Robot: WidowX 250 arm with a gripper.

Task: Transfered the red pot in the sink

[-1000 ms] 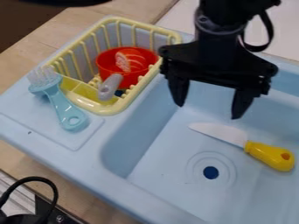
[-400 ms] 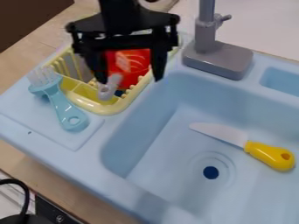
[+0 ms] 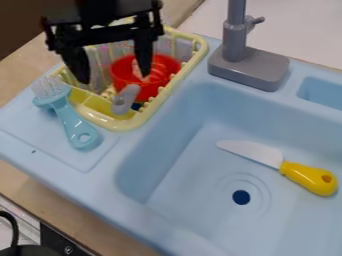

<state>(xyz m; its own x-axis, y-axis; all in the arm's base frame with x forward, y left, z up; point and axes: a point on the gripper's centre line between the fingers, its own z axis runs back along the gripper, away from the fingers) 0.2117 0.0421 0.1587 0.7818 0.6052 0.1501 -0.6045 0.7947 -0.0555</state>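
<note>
One black two-fingered gripper (image 3: 114, 79) hangs upper left, jaws spread apart, over the yellow plastic rack (image 3: 119, 124) holding the round red grey-handled pot (image 3: 163, 75).

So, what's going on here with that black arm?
A robot has its open claw at the yellow rack, with one finger in front of the red pot. It isn't holding anything. The pot is meant for the sink but sits in the rack, and a knife lies in the sink.
</note>
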